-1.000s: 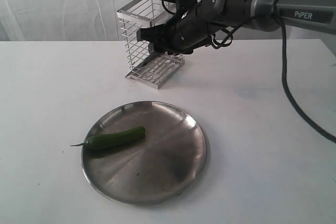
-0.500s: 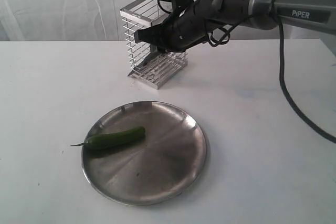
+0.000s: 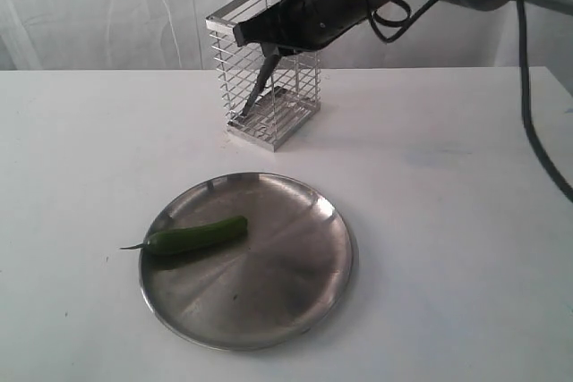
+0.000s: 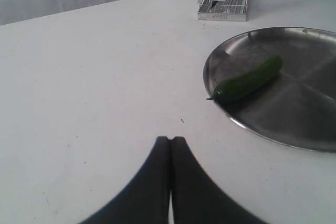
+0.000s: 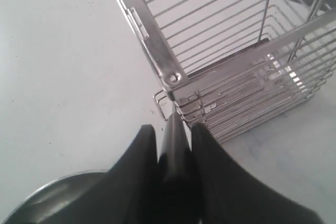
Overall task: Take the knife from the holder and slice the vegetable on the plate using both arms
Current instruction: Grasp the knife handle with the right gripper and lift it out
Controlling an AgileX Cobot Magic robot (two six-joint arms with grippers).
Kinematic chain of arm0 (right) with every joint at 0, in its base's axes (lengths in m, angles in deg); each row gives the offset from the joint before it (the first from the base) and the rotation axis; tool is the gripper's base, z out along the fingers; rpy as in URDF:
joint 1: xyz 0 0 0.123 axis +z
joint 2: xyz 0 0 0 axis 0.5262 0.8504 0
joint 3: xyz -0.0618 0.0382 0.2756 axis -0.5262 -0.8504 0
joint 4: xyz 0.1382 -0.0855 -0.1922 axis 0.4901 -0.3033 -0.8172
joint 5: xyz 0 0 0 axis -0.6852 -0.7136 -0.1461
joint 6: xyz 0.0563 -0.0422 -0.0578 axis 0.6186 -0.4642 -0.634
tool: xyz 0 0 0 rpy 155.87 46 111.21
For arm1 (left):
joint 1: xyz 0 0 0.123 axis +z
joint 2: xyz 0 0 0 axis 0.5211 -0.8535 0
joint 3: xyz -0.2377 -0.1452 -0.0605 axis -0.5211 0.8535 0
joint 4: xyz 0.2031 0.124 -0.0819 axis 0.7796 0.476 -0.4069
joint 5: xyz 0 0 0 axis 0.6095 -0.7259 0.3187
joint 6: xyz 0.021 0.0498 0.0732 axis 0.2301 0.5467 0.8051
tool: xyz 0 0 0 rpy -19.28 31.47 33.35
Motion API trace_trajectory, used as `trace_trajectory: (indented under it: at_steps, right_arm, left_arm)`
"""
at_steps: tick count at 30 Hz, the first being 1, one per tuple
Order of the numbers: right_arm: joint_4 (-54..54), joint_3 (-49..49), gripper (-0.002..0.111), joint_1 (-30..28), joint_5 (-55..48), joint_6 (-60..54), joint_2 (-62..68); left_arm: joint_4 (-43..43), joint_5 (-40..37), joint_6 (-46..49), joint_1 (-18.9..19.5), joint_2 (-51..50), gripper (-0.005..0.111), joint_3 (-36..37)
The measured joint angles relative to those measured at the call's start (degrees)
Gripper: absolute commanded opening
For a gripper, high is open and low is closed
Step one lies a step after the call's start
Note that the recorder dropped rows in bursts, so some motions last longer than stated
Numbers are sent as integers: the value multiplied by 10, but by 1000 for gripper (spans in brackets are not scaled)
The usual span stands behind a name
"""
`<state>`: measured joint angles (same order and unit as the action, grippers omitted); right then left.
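My right gripper hangs over the top of the silver wire holder at the back of the table, shut on the handle of the black knife. The blade slants down inside the holder, its tip close to the base. From the right wrist, the black handle sits clamped between both fingers, beside the holder's rim. The green chilli lies on the left part of the steel plate. My left gripper is shut and empty above bare table, short of the plate and the chilli.
The white table spreads around the plate and holder. A white curtain hangs behind. The right arm's black cable droops along the right side. The left arm is out of the exterior view.
My right gripper closed on the knife handle and rose, drawing the knife partly up out of the holder. The holder shifted slightly to the right. The left gripper did not move.
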<state>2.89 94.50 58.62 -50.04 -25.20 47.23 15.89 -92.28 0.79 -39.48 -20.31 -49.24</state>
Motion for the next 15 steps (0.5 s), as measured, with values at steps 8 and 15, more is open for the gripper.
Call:
trace_trajectory:
  at_steps: [8, 15]
  right_arm:
    - [-42, 0, 0, -1, -70, -1, -64]
    - [-66, -77, 0, 0, -77, -1, -161]
  left_arm:
    - [0, 0, 0, 0, 0, 0, 0]
    - [0, 0, 0, 0, 0, 0, 0]
